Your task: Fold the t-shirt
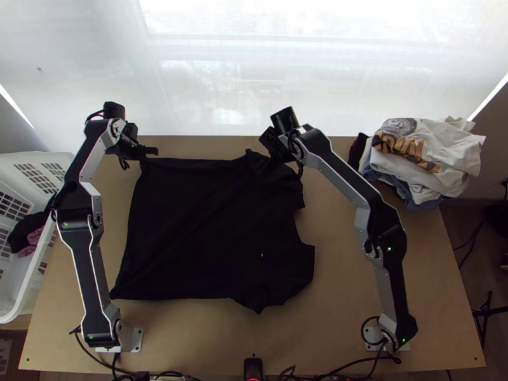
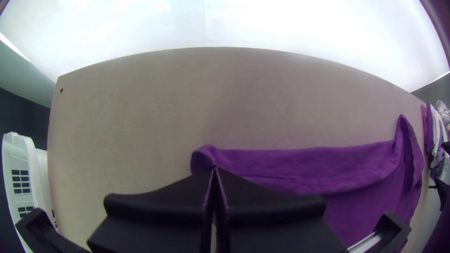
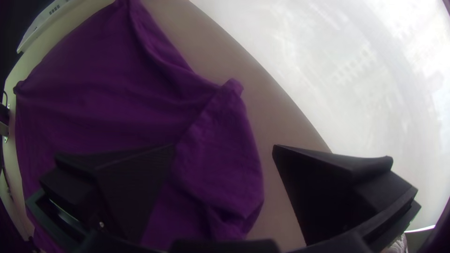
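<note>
While the left claw (image 1: 143, 152) pinches the t-shirt (image 1: 203, 235), bare table (image 1: 355, 273) borders it

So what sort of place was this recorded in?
Most likely a robot test bench set up for laundry work, though the wider building is unclear. The left arm and right arm stand at a wooden table, with a white basket and piled clothes on either side.
</note>
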